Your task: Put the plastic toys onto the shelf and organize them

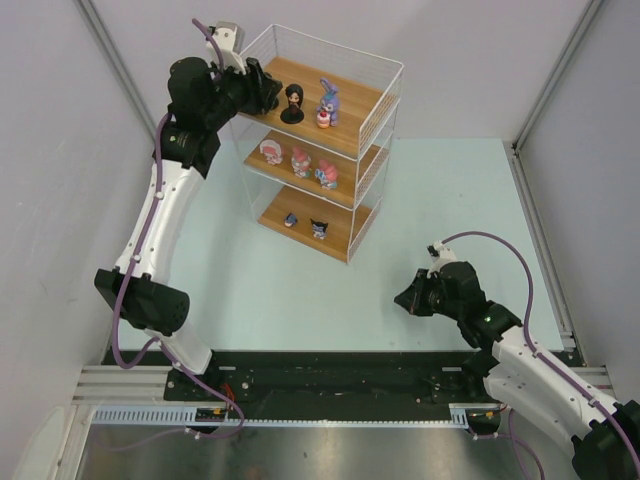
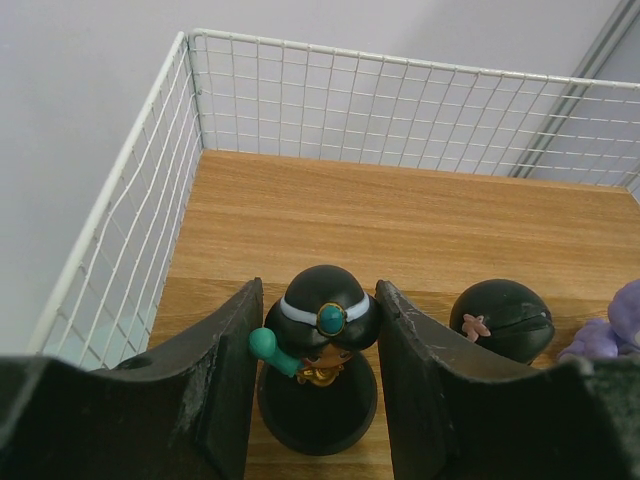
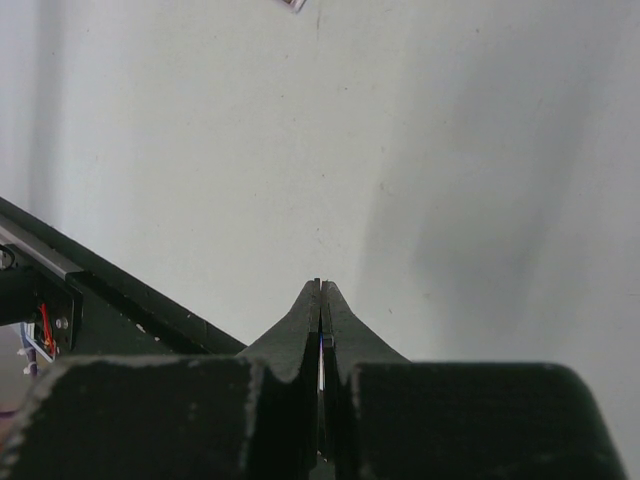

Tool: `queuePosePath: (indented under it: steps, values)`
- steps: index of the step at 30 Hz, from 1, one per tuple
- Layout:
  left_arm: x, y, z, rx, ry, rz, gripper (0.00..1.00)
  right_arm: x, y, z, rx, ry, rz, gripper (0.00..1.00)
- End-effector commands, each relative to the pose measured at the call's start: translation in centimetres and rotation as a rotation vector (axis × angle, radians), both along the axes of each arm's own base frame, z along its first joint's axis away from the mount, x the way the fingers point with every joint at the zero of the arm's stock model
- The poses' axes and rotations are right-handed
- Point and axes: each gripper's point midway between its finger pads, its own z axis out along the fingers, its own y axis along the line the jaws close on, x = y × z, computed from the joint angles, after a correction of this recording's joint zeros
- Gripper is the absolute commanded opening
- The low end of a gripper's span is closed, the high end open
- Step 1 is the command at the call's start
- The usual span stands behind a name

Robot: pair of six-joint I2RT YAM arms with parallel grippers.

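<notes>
left wrist view: dark-haired figurine (image 2: pixel 325 325) with a teal gem on its headband stands upright on its round black base on the top board of the shelf (image 1: pixel 372 98), near the board's front edge. left gripper (image 2: pixel 320 288) brackets it, one black finger (image 2: pixel 225 370) on each side of the head. the right finger sits at the hair's edge and the left finger is by the teal ponytail. cannot tell whether the fingers are pressing or just clear.

a second dark-haired figurine (image 2: pixel 500 320) stands to its right, apart from it. the purple-blue bunny (image 2: pixel 610 335) is at the frame edge beyond that.

top external view: second dark-haired figurine and bunny are upright side by side on the top tier, with a small pink-white piece (image 1: pixel 323 120) at the bunny's foot. the bracketed figurine is hidden behind the left gripper. middle tier holds three pink-and-white toys (image 1: pixel 301 160) in a row. bottom tier holds two small toys (image 1: pixel 305 224) near its middle.

right gripper (image 3: pixel 320 290) is pinched together with nothing between the tips. it is low over the pale green table (image 1: pixel 450 200), well apart from the shelf.
</notes>
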Motion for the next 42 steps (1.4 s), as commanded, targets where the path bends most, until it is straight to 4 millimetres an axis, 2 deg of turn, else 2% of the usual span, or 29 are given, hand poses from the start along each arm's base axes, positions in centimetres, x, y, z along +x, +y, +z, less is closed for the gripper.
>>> queuePosePath:
  steps: [1,5,10,18,28,34,42]
  values:
    - [-1.4,0.4,3.1,0.006,-0.077,0.005,0.22,0.0,0.0,0.2,0.005,-0.017,0.012,0.0]
    - [-1.4,0.4,3.1,0.012,-0.077,0.008,0.28,0.0,-0.1,0.1,0.004,-0.014,0.01,0.03]
    - [-1.4,0.4,3.2,0.017,-0.082,0.008,0.43,0.0,-0.1,0.1,0.005,-0.016,0.011,0.04]
    - [-1.6,0.1,3.3,0.011,-0.087,-0.013,0.49,0.0,-0.2,0.0,0.004,-0.011,0.009,0.05]
    - [-1.6,-0.1,3.4,0.007,-0.093,-0.022,0.64,0.0,-0.2,0.0,0.004,-0.011,0.009,0.05]
    - [-1.6,-0.1,3.6,0.004,-0.1,-0.025,0.65,0.0,-0.2,0.0,0.005,-0.011,0.009,0.05]
    - [-1.9,0.1,5.5,-0.022,-0.143,-0.012,0.7,0.1,-0.3,0.1,0.01,-0.012,0.006,0.05]
